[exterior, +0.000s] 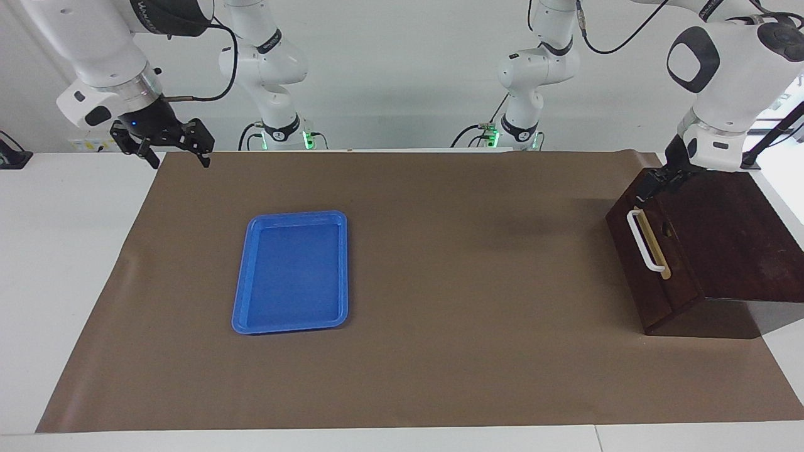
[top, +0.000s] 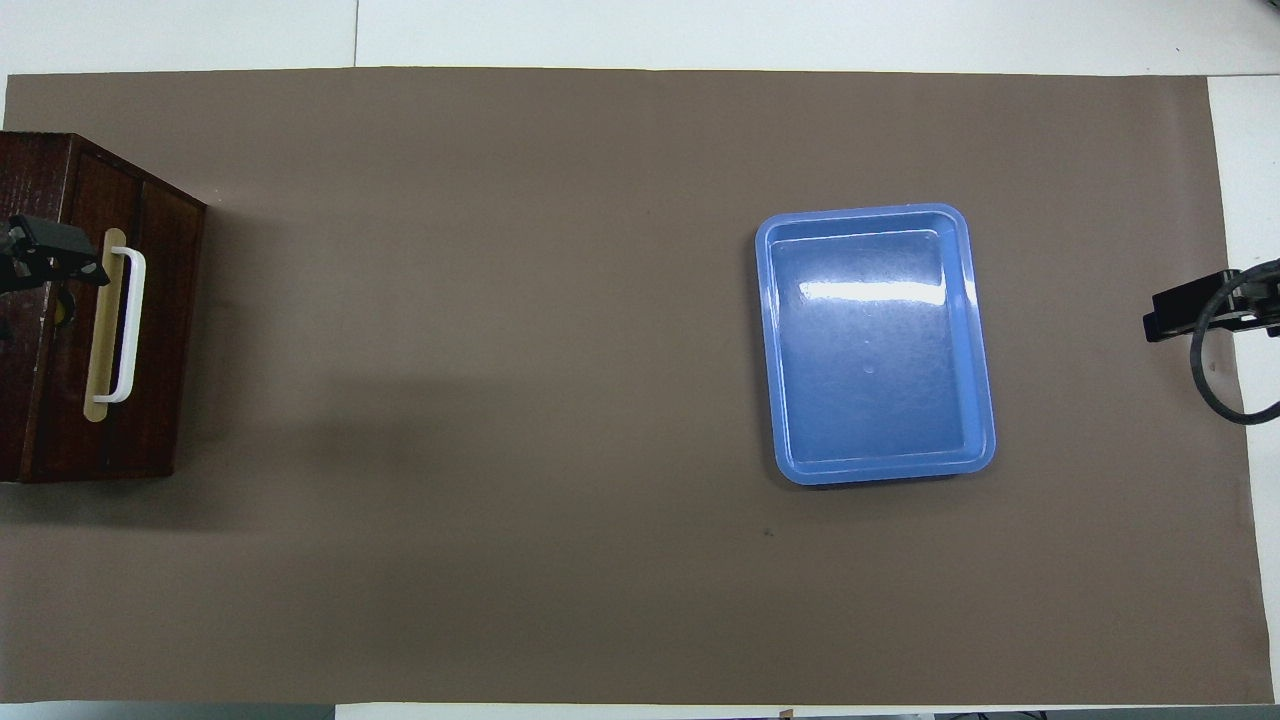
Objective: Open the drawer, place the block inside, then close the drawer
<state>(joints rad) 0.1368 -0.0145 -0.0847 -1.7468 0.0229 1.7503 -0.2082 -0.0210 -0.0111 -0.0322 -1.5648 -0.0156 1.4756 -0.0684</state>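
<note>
- Two claws: my left claw (exterior: 653,185) sits at the upper end of the drawer (exterior: 653,270) handle (exterior: 645,242), right of frame; whether its fingers grip, I cannot tell.
- Handle's long axis runs down-frame; open tabletop (exterior: 471,282) fronts the shut drawer.
- My right claw (exterior: 173,145) waits upper left, fingers apart.
- No block visible.

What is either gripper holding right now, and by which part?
Nothing visibly held. The right gripper is open and empty; the left gripper is over the drawer, grip unclear.
</note>
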